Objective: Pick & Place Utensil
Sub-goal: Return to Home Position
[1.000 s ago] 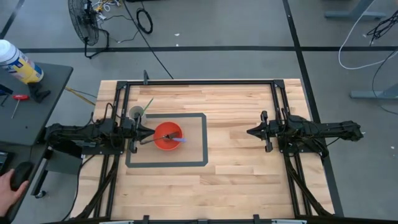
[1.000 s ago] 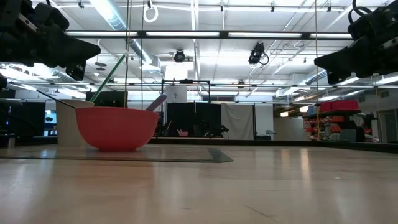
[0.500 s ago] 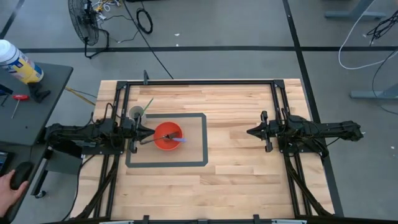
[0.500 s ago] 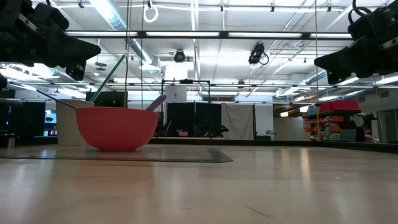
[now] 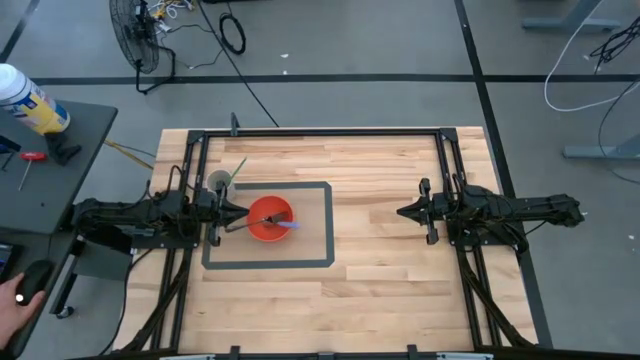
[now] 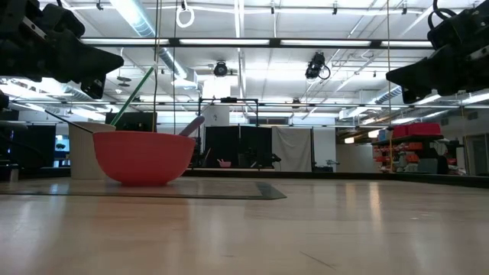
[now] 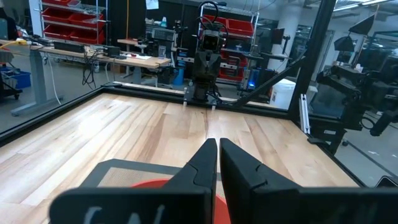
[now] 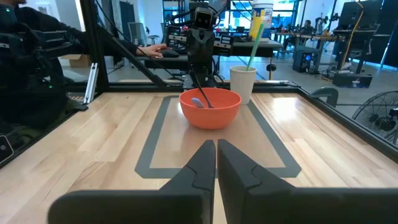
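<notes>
- Round orange plastic bowl (image 5: pixel 270 218) sits on the dark-bordered transparent mat (image 5: pixel 312 245), near its middle. The mat marks the drop zone, approx. mid-reach for the left arm.
- Slim silver fork (image 5: pixel 243 225) lies in the bowl w/ its handle propped on the rim and poking out to the left. It's too long to lie flat inside.
- A blue-ish utensil (image 5: pixel 288 228) rests in the bowl on the opposite side.
- Tall pale gray cup (image 8: pixel 243 84) stands upright at the mat's corner, just beside the bowl.
- Long green straw (image 8: pixel 256 43) leans on the cup's rim, most of it sticking out above. The cup wall is what holds it up.
- Left gripper (image 7: pixel 217 146) has its fingers pressed together w/ nothing between. It hangs above bowl height, just by the bowl's left rim, arm stretched level.
- Right gripper (image 8: pixel 216 147) also has its fingers together and is empty. It's well apart from the bowl, across the table and facing it.
- Judgement: all items look placed, so only parking the arms remains. Closed, empty fingers held high are less likely to snag the straw or the fork handle.
- A person's hand (image 5: pixel 18 297) rests at the side desk, off the table.
</notes>
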